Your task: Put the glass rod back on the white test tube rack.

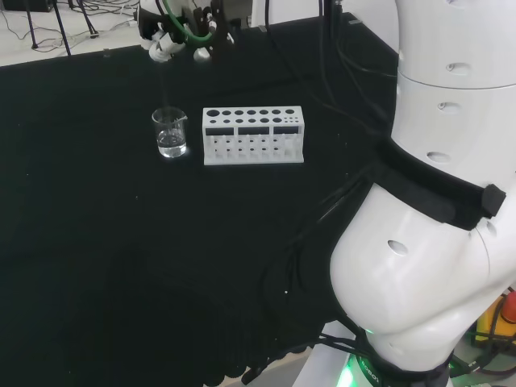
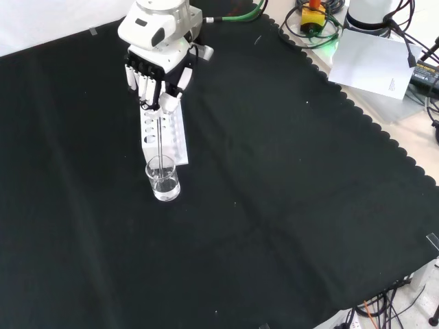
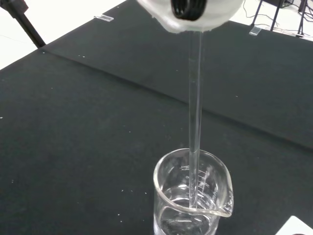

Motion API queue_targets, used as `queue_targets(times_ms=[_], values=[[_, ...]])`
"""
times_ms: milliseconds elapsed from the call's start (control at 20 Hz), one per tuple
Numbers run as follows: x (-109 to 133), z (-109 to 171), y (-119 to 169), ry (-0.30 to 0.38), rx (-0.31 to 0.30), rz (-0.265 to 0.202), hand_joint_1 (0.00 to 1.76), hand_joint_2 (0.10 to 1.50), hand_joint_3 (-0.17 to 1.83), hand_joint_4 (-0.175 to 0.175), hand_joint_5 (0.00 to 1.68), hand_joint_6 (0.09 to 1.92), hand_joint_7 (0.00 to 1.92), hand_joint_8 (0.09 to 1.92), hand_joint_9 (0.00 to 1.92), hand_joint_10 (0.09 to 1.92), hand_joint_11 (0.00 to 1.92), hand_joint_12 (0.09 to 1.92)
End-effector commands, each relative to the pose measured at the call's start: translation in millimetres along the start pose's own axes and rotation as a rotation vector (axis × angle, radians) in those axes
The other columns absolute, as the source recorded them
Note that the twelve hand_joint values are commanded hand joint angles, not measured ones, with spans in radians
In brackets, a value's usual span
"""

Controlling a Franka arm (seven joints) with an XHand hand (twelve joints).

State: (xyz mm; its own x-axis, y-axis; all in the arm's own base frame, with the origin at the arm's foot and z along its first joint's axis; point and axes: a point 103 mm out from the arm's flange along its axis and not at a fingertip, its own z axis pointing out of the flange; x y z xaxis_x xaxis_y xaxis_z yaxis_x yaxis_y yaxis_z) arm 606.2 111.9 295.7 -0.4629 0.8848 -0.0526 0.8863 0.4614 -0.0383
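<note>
A clear glass rod (image 3: 195, 112) hangs upright from the hand (image 2: 156, 75), whose fingers are curled round its top. The rod's lower end dips into a small glass beaker (image 3: 193, 196) with a little clear liquid. In the front view the rod (image 2: 161, 140) runs down from the fingers into the beaker (image 2: 163, 179). In the head view the hand (image 1: 173, 36) is above the beaker (image 1: 171, 133), and the rod (image 1: 166, 85) is faint. The white test tube rack (image 1: 253, 135) stands just right of the beaker there, and its holes look empty. In the front view the rack (image 2: 164, 133) lies behind the beaker, under the hand.
The arm's big white links (image 1: 435, 201) take up the right of the head view. Cables, a white sheet of paper (image 2: 374, 62) and a red and yellow button (image 2: 312, 14) lie beyond the cloth's scalloped edge in the front view. Black cloth (image 2: 288, 205) stretches wide around the ware.
</note>
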Motion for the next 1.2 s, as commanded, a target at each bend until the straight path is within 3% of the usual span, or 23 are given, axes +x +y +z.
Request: queue_targets(times_ms=[50, 350, 1200], values=[[-3, -2, -2, 0.011, -0.005, 0.009, 1.3, 1.04, 0.01, -0.175, 1.16, 0.41, 1.18, 1.0, 1.61, 0.87, 1.43, 0.96], [-8, -14, 2, 0.019, -0.011, 0.028, 1.3, 1.04, 0.01, -0.175, 1.16, 0.41, 1.18, 1.0, 1.61, 0.88, 1.43, 0.96], [-42, -73, -24, 0.033, -0.057, 0.121, 1.3, 1.04, 0.0, -0.175, 1.15, 0.41, 1.17, 1.0, 1.61, 0.88, 1.43, 0.96]])
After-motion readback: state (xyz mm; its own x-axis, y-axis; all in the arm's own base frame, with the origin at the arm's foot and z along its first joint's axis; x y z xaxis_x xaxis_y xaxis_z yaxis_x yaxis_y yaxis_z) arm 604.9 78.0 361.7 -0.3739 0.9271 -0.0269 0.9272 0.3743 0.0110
